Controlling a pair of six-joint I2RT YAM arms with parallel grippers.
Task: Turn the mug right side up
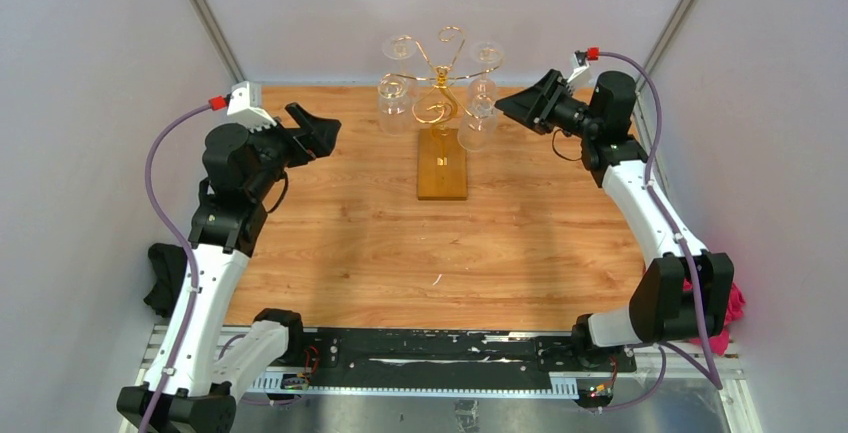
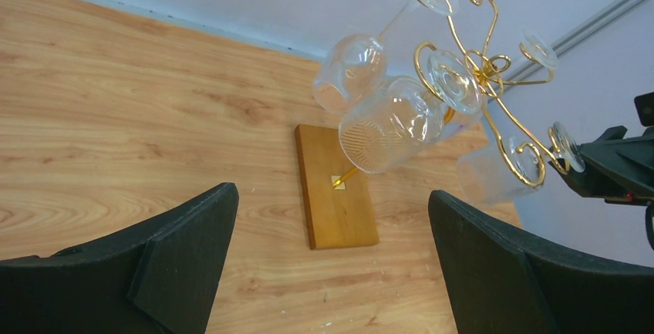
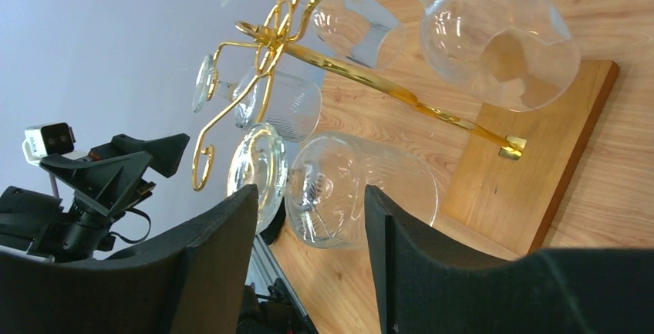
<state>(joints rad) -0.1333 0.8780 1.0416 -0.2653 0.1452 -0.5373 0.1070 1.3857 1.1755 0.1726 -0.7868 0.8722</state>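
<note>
Top external view, no mug to be found: only stemmed glasses point(image 1: 396, 103) hung bowl-down on the gold rack point(image 1: 440, 81), feet caught in its hooks, far middle of the table point(image 1: 350, 243). Left gripper point(image 1: 328, 138) spread wide, parked well off the rack. Right gripper point(image 1: 508, 105) parted too, just beside the nearest glass point(image 1: 478, 125), probably lining up a grasp.

Robot lab test cell, plain white enclosure walls point(image 1: 90, 103), wooden tabletop point(image 1: 350, 243), metal mounting rail point(image 1: 430, 353)
</note>
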